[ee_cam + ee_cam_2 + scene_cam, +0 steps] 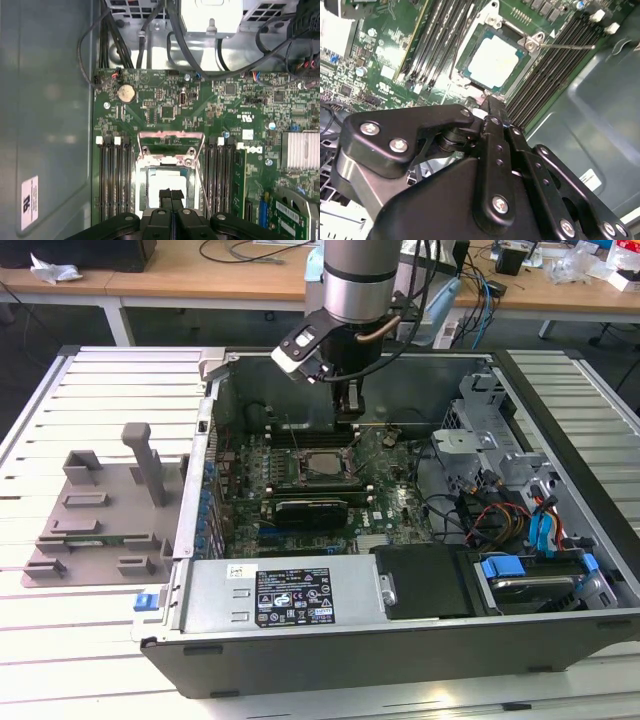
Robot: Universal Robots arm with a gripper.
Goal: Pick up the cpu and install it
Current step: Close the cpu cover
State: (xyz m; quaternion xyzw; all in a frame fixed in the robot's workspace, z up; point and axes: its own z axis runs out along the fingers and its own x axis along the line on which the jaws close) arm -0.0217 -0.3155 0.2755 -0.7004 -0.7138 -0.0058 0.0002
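Slatted bench [100,640] carries an open computer case [300,660], lying on its side so the motherboard [390,495] faces up and can be reached from above; a grey fixture plate [100,510] lies on the bench well apart from the socket [322,468], on the exterior view's left. In the exterior view the arm [355,280] reaches down into the case and its gripper [348,418] hangs just above the socket, where the cpu [322,464] shows as a pale square. In the second wrist view the cpu [492,62] lies flat inside the socket frame [470,75], its edges square with the frame, which suggests it is already seated. The gripper [487,101] points at the socket's near edge, and its fingers [492,117] are pressed together with nothing between them. Whether the tips touch the chip I cannot tell. In the first wrist view the socket's load plate [171,136] stands hinged up and away, leaving the socket open to receive the chip. The cpu [161,181] sits in the opening beneath it, and the gripper [171,192] is poised near the socket's edge, fingers [165,197] closed against each other and holding nothing.
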